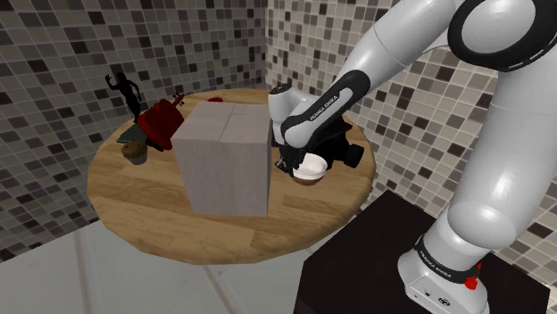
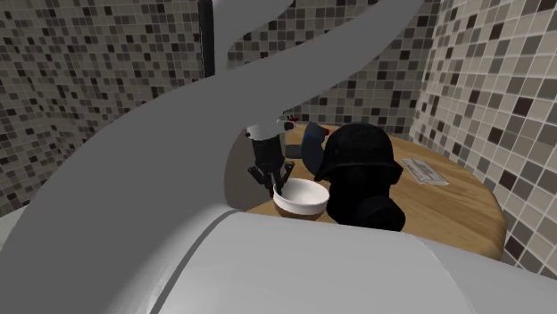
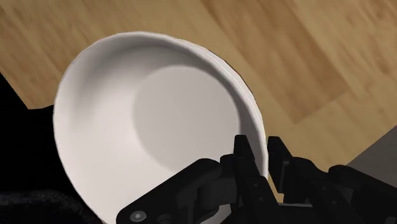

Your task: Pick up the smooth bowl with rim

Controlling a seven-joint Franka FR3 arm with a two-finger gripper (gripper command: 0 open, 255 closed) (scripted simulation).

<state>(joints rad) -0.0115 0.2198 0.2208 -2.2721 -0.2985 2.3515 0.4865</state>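
Part of bowl [image 3: 127, 114] rim behind jaws

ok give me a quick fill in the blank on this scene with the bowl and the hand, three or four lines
1. The bowl is plain ____ inside.
2. The hand has one finger inside the bowl and one outside, shut on its ____.
3. The wooden table has a ____ top.
4. At the shoulder view's left of the bowl stands a large grey ____.

Missing words: white; rim; round; box.
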